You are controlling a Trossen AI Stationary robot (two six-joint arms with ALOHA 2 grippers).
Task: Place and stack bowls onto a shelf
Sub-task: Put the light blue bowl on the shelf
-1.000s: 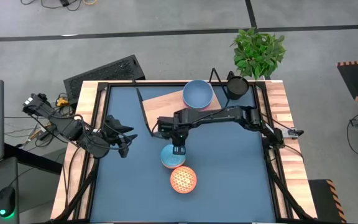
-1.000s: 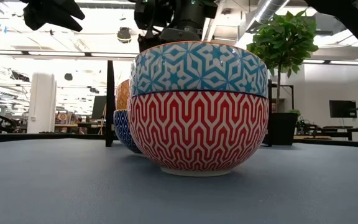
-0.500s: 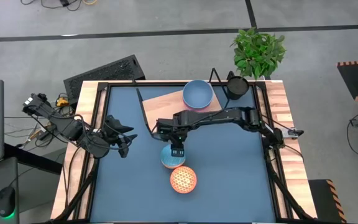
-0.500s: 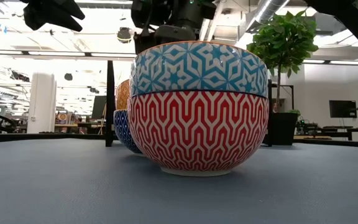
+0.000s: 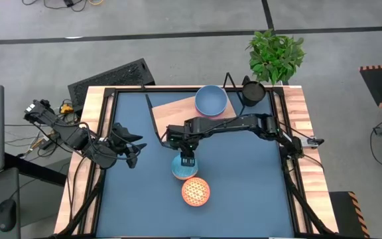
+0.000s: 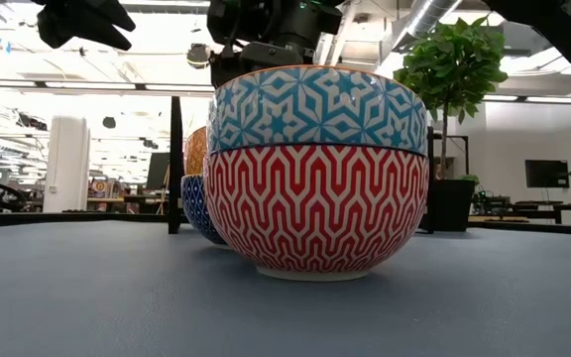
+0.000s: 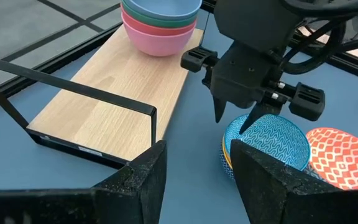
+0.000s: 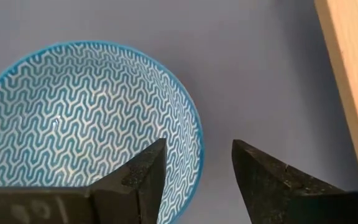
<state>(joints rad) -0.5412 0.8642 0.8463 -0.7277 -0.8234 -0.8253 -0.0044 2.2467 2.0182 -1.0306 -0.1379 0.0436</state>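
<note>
While right gripper [image 5: 188, 158] hangs open, blue-patterned bowl [image 5: 180, 167] sits just below, rim between fingers.

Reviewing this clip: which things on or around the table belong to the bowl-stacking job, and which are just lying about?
Part of the job:
- blue patterned bowl, under the open right gripper
- orange patterned bowl
- stacked plain bowls
- shelf

Lying about:
- potted plant
- small black pot
- keyboard
- left gripper, open and waiting at the mat's left edge

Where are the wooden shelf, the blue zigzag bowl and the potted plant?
shelf [image 7: 104, 93]: left wrist view, bare board.
blue zigzag bowl [image 8: 73, 124]: right wrist view, inner wall.
potted plant [image 5: 276, 50]: high view, leaves.
</note>
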